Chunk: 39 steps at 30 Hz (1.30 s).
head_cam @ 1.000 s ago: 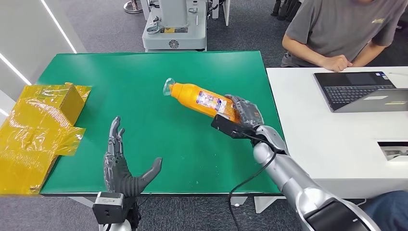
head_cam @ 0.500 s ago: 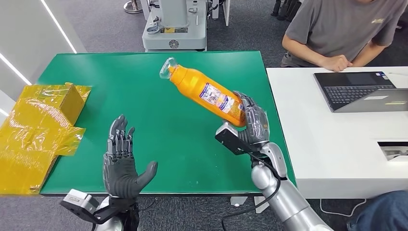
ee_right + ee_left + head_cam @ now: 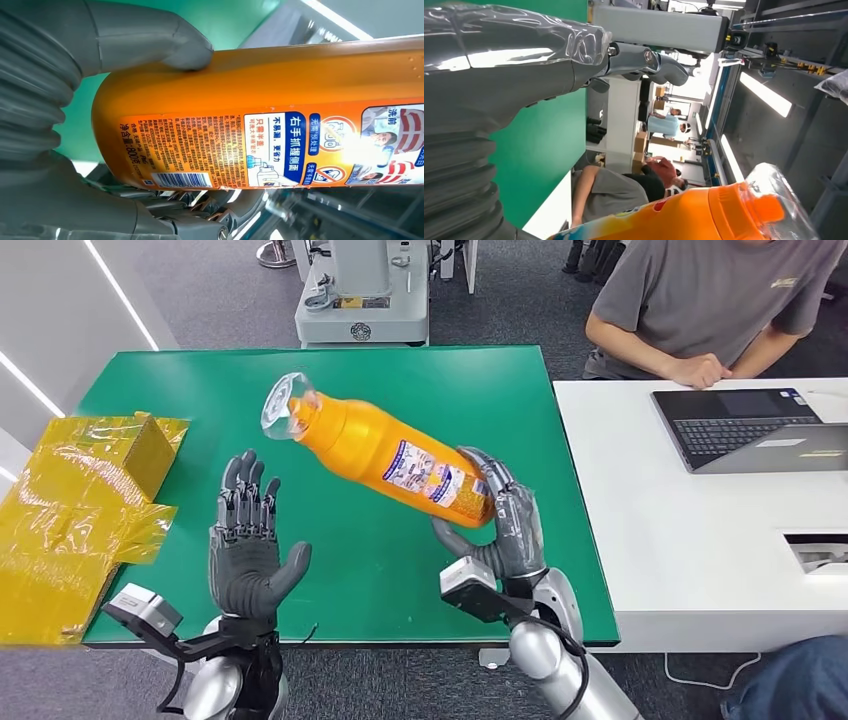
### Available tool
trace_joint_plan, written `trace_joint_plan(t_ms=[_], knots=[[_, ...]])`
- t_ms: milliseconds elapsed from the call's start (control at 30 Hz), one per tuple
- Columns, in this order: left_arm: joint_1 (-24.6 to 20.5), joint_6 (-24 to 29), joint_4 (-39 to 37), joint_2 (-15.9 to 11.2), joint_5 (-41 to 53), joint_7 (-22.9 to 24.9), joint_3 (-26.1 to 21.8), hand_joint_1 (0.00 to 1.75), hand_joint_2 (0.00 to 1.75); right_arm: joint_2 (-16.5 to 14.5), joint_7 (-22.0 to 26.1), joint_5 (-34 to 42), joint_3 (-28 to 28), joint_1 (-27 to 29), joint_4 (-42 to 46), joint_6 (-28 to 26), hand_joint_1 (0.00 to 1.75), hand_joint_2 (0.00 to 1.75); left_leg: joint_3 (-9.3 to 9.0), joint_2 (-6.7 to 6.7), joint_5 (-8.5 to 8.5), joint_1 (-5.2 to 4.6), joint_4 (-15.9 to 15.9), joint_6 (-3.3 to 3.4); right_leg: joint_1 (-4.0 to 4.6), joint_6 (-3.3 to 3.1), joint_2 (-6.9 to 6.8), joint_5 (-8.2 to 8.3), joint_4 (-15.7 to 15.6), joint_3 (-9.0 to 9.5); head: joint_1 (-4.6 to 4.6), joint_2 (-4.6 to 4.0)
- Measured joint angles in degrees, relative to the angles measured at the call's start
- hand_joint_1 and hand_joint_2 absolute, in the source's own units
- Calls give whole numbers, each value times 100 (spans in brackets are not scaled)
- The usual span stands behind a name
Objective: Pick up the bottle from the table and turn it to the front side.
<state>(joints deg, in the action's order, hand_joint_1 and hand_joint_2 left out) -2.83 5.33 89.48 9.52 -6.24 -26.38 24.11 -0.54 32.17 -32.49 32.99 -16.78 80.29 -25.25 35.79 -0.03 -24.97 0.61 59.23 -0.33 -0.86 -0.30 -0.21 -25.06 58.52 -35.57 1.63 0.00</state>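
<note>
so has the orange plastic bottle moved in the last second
Yes. The orange plastic bottle, gripped by the right hand, has risen off the green table, its clear cap swinging toward the yellow wrapped box.

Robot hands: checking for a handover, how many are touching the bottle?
1. The right hand grips the bottle near its base; the left hand is spread beside it, apart.

A green table [image 3: 200, 380] stands beside a white desk [image 3: 700, 520] on grey carpet [image 3: 200, 290].
</note>
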Motion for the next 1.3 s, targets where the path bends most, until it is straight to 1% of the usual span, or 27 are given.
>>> trace_joint_plan(t_ms=[267,567,900,1300], knots=[[-100,49,-190,-37,-86,-2,0,0,175,0,111,228,267,18,-97,555,175,175,0,0,0,0,0,0,0,0,0,0,0,0,1,0],[-184,145,-369,-45,-113,-37,0,0,175,0,149,551,370,4,-428,1106,175,175,1,0,-1,0,0,-1,0,0,0,-1,0,-1,0,0],[-305,138,-485,-42,-239,-48,0,0,175,-1,133,637,415,-71,-930,1333,175,175,1,0,-1,0,0,-1,0,0,0,-1,0,-1,1,0],[-347,97,-639,-32,-266,-14,1,0,175,-1,111,634,415,-81,-1171,1577,175,175,1,1,-3,0,0,1,0,0,1,-2,-1,-2,1,0]])
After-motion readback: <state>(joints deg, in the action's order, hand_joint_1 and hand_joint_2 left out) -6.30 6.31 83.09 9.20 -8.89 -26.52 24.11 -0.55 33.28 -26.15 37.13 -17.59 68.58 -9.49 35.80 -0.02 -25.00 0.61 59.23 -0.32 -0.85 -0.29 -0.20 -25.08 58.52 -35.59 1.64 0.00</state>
